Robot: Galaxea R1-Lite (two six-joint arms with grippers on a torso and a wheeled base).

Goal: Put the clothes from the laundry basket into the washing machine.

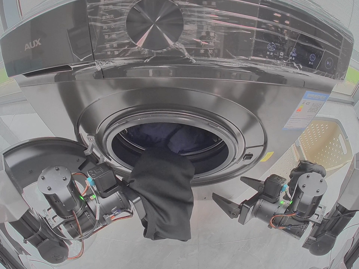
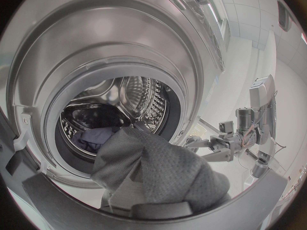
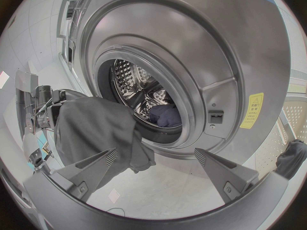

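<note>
The left gripper [image 1: 134, 202] holds a black garment [image 1: 164, 191] in front of the washing machine [image 1: 261, 105]. Its fingers are closed on the cloth, and the cloth covers most of them. The top part of the garment lies against the lower edge of the round opening [image 1: 168, 131], just at the lip. The rest hangs straight down below the lip, outside the machine, so its long axis is vertical. Most of its length is lower than the opening.

From the left fingers, the drum lies forward and a little upward. I think the coming move depends on this: the garment must go up and inward, so that the hanging end passes over the lip and does not stay outside.

Some dark blue clothes [image 1: 179, 137] lie inside the drum. The door [image 1: 37, 157] stands open on the left side, behind the left arm.

The right gripper [image 1: 227, 186] is at the right of the opening, well apart from the garment, with its fingers spread open and nothing between them. The left arm is clearly the nearer one.

The laundry basket [image 1: 325, 139] stands at the right of the machine, and a dark cloth [image 1: 304, 170] hangs at its rim.
</note>
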